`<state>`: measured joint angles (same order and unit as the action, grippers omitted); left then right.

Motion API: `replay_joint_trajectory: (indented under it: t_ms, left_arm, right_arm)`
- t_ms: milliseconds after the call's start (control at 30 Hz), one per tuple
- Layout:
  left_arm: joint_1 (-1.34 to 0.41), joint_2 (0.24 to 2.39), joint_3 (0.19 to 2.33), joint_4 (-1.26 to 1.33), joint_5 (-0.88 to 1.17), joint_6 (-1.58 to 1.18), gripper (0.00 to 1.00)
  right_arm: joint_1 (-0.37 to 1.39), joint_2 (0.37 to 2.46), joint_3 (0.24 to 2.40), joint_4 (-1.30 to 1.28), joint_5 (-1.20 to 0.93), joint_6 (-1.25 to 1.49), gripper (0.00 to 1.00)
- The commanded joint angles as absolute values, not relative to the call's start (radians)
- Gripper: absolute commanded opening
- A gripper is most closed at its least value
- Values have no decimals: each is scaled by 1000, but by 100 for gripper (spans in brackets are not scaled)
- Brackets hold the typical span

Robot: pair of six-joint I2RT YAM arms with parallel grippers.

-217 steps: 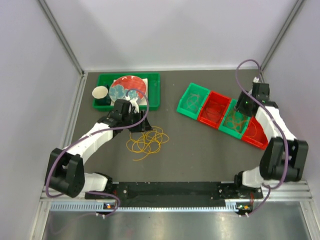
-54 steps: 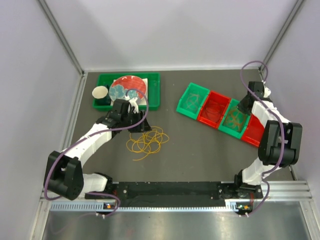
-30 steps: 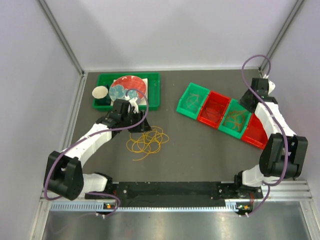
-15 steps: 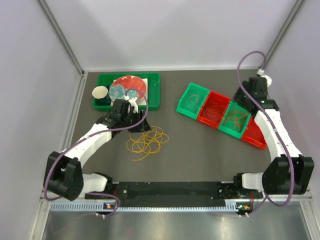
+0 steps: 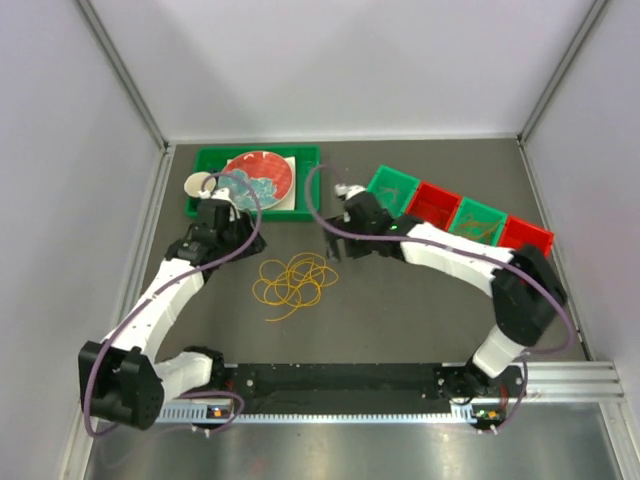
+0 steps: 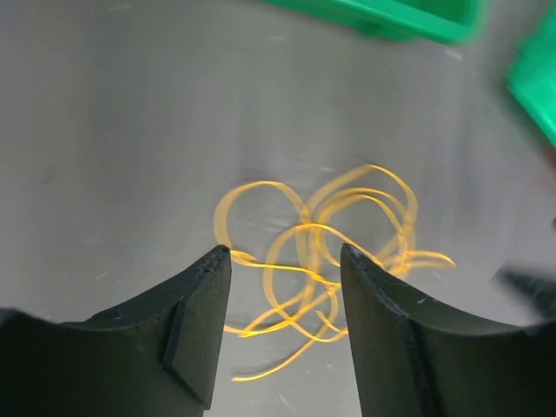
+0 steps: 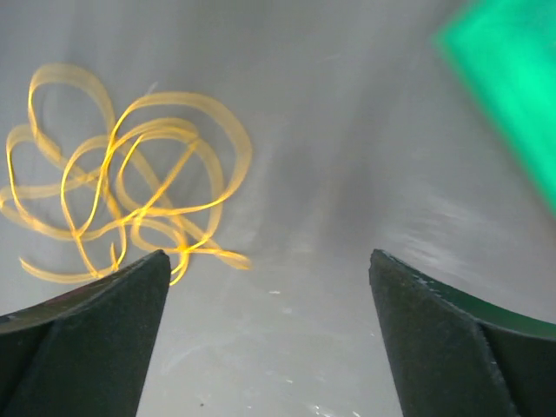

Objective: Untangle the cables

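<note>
**Top external view.** Surface: dark grey table inside pale walls with metal corner posts.
- Yellow cables: one loose tangle of thin loops, lying flat on the table left of centre, touching neither of your arms.
- Green tray: at the back left, carrying a red plate and a pale cup.
- Row of four bins: at the back right, in the order green, red, green, red. Their contents were too small to tell.
- Left gripper: near the tray's front edge, beyond and to the left of the tangle.
- Right gripper: reached across from the right and hung near the tangle's far right side.

**Left wrist view.** Background: grey table, with a blurred green plastic edge along the top.
- Your left gripper had its jaws partly apart and held nothing.
- The yellow cables lay on the table below and ahead, seen through the gap.

**Right wrist view.** Background: grey table, with a blurred green bin at the upper right.
- Your right gripper had its jaws spread wide and was empty.
- The yellow cables lay to the left, ahead of the left jaw and clear of both.
</note>
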<state>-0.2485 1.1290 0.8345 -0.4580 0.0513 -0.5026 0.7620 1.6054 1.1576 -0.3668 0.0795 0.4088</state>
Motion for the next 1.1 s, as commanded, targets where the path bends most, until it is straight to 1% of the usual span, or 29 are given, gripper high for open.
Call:
replay_joint_trajectory:
  t_ms: [0, 133, 167, 333, 467, 667, 833, 867, 900, 933, 967, 1067]
  left_arm:
    - [-141, 1120, 890, -570, -14, -557, 59]
    - [-66, 1120, 905, -592, -5, -554, 58]
    - [-54, 1118, 908, -595, 27, -551, 58]
    - [-40, 1109, 917, -600, 31, -538, 57]
    - [-18, 1104, 930, -609, 28, -531, 57]
    - [-9, 1097, 933, -611, 28, -525, 56]
    - [-6, 1097, 925, -606, 29, -520, 56]
    - [-6, 1097, 925, -606, 37, -520, 56]
    - [-6, 1095, 923, -606, 47, -520, 56]
    - [-8, 1095, 922, -606, 46, -520, 56]
    - [-8, 1092, 920, -606, 41, -520, 56]
    - [-8, 1094, 920, -612, 26, -522, 56]
  right_arm:
    - [856, 1713, 1268, -318, 61, 290, 99]
    - [933, 1784, 1293, -275, 43, 209, 99]
    - [936, 1801, 1299, -267, 32, 212, 99]
    - [940, 1923, 1382, -273, -64, 285, 99]
    - [985, 1983, 1423, -262, -61, 310, 99]
    - [1048, 2089, 1526, -311, -3, 339, 99]
    - [1124, 2157, 1604, -380, 210, 351, 99]
    - [1134, 2187, 1618, -428, 257, 359, 99]
    - [1141, 2197, 1634, -442, 347, 356, 99]
    - [1158, 2204, 1634, -449, 391, 354, 98]
    - [1161, 2207, 1629, -456, 417, 354, 97]
    - [1163, 2195, 1579, -427, 445, 373, 72]
